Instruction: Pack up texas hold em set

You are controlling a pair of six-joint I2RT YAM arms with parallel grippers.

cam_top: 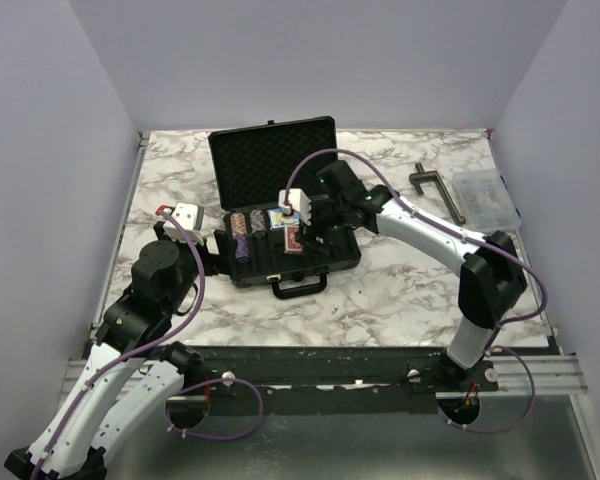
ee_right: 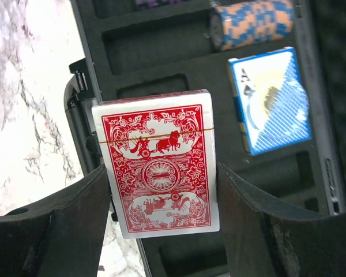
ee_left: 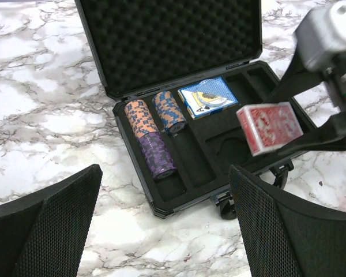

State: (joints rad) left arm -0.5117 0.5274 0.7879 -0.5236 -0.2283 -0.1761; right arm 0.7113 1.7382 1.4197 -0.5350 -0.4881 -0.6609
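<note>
Case: black hard case (cam_top: 342,258) lying open near the middle of the desk (cam_top: 400,290), handle (cam_top: 298,286) towards the arms.
Lid: lid (ee_left: 173,40) standing up at the back, lined with egg-crate foam.
Red deck: red deck (ee_right: 158,190) held clear above the right half of the slotted tray, its patterned back towards the right wrist camera, slightly tilted.
Right pincer: right pincer (ee_right: 162,173) gripping the red deck, one finger pressed to each long side.
Blue deck: blue deck (ee_left: 207,97) lying flat in a rear slot, just beside the chips.
Chips: orange-and-blue stack (ee_left: 139,117) and purple stack (ee_left: 155,154) lying on their sides end to end in the leftmost channel; a blue-and-orange stack (ee_left: 169,111) in the next channel, at the rear.
Left pincer: left pincer (ee_left: 166,173) spread wide and holding nothing, high at the front left of the case.
Far right of desk: dark T-shaped tool (cam_top: 438,190), with a clear plastic box (cam_top: 485,198) just beside it, both well apart from the case.
</note>
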